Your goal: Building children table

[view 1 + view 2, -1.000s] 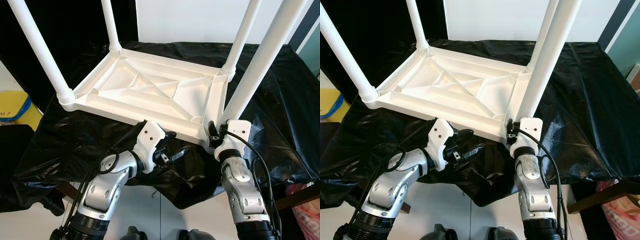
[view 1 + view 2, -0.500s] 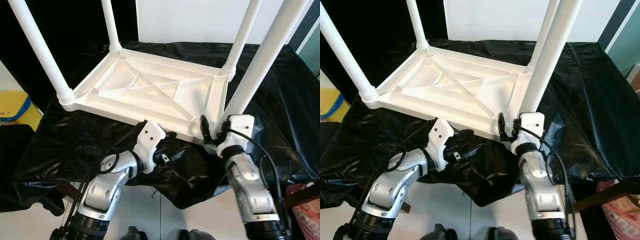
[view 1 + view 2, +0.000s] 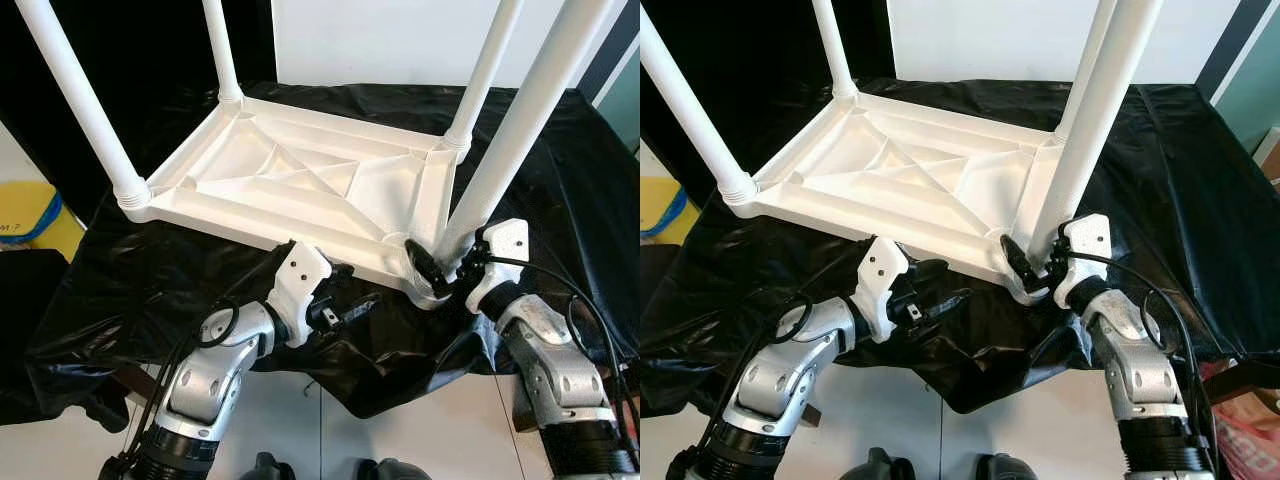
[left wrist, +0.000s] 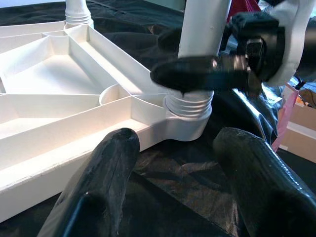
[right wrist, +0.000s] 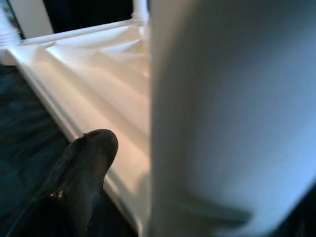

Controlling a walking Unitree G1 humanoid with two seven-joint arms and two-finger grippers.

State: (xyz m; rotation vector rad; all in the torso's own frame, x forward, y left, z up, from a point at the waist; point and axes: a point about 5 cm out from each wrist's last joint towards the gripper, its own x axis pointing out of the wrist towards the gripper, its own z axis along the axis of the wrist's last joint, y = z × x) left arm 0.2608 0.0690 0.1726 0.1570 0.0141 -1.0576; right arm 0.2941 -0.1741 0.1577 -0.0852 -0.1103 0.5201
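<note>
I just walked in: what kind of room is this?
Probably an indoor work or demo space, not a lived-in room: a white plastic children's table lies upside down on a surface draped in black plastic sheeting, over pale floor tiles.

You've got almost nothing to read here: the one legible mark is a small dark "7", maybe with a dot before it, on the yellow and blue object (image 3: 28,218) at the left edge, down on the floor.
</note>
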